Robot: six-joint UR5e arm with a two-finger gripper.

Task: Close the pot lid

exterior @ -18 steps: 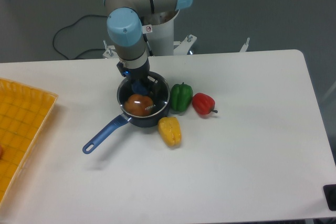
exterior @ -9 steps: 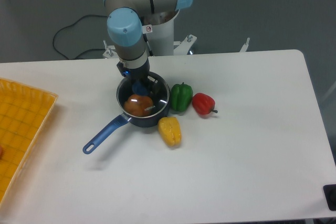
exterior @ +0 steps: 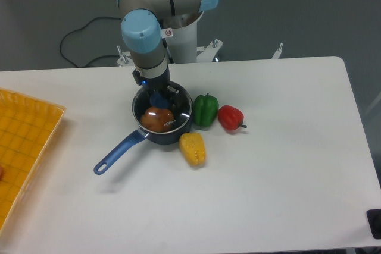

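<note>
The lid [exterior: 162, 113] looks like it sits on the pot [exterior: 162, 130] already, and the gripper [exterior: 158, 96] holds its blue knob, so letting go is left.

Pot [exterior: 156, 134]: mid-table, just before my base; handle runs out front-left.
Lid [exterior: 178, 110]: on the pot.
My gripper [exterior: 158, 96]: over the pot's rear half, down at the lid.
Round fruit [exterior: 157, 119]: in the pot, under the lid.
Pepper 1 [exterior: 205, 110]: just right of the pot, touching it.
Pepper 2 [exterior: 230, 117]: right of pepper 1.
Pepper 3 [exterior: 192, 149]: before the pot, at its front-right.
Tray [exterior: 24, 147]: at the table's left edge, well apart from the pot.
</note>
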